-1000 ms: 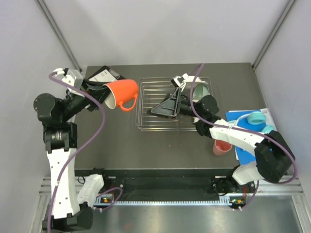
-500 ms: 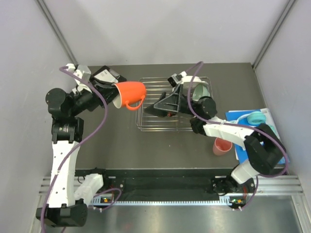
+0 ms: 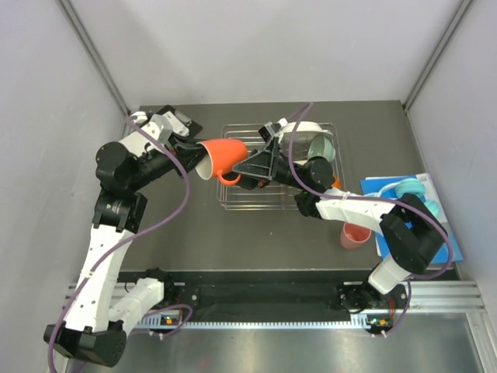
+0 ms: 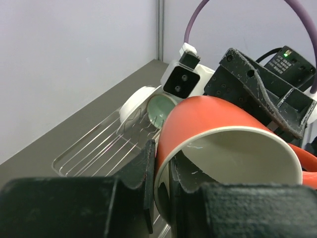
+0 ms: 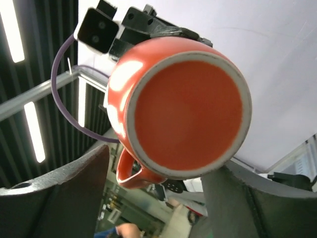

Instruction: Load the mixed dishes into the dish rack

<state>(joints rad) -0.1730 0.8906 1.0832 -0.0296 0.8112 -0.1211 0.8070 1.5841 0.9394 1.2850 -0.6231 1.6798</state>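
My left gripper [image 4: 163,173] is shut on the rim of the orange handled mug [image 3: 223,158], one finger inside and one outside. It holds the mug on its side in the air, over the left edge of the dish rack [image 3: 241,198]. In the left wrist view the mug [image 4: 223,139] fills the right half, with the rack [image 4: 94,151] to its left. My right gripper [image 3: 252,165] points left at the mug's base [image 5: 188,114]. It stands open, a finger on either side of the base. A mint green bowl [image 3: 321,148] rests in the rack's back right. The salmon-pink cup [image 3: 355,235] stands on the table.
A blue flat sheet [image 3: 388,214] at the right edge carries turquoise rings [image 3: 408,189]. A black-and-white booklet [image 3: 167,120] lies at the back left, behind my left arm. A white rounded edge [image 4: 134,101] shows beside the bowl [image 4: 161,110].
My left arm has carried the mug rightward to the rack's left edge. The right gripper has moved left to meet it, and its fingers have narrowed around the mug's base.
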